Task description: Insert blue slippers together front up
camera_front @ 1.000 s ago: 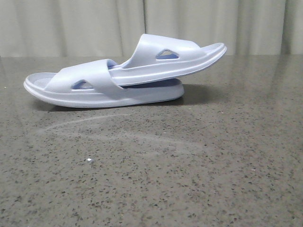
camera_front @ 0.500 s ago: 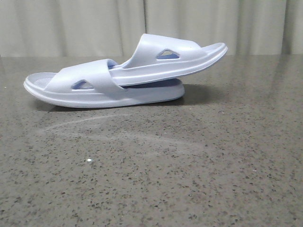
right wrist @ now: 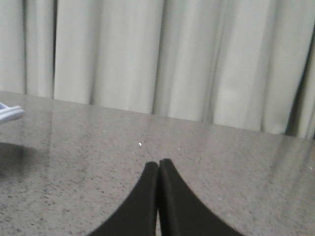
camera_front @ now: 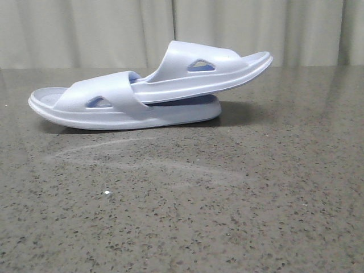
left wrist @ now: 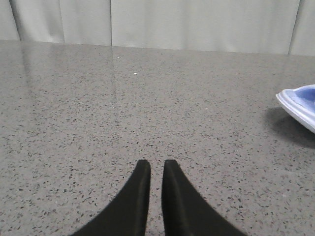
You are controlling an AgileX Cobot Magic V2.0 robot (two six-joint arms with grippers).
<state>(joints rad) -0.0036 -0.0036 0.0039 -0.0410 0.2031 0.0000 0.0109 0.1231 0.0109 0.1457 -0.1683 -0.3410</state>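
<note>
The two blue slippers lie nested at the back of the table. The lower slipper (camera_front: 114, 108) lies flat, its sole on the table. The upper slipper (camera_front: 199, 71) is pushed under the lower one's strap and tilts up to the right. No gripper touches them, and neither gripper shows in the front view. My left gripper (left wrist: 156, 164) hangs over bare table, its fingers almost together with a thin gap and nothing between them; a slipper end (left wrist: 301, 104) shows off to its side. My right gripper (right wrist: 158, 164) is shut and empty, with a slipper tip (right wrist: 9, 113) at the view's edge.
The speckled grey stone table (camera_front: 187, 199) stretches in front of the slippers. A pale curtain (camera_front: 114, 28) hangs behind the table's far edge. A small white speck (camera_front: 106, 194) lies on the table.
</note>
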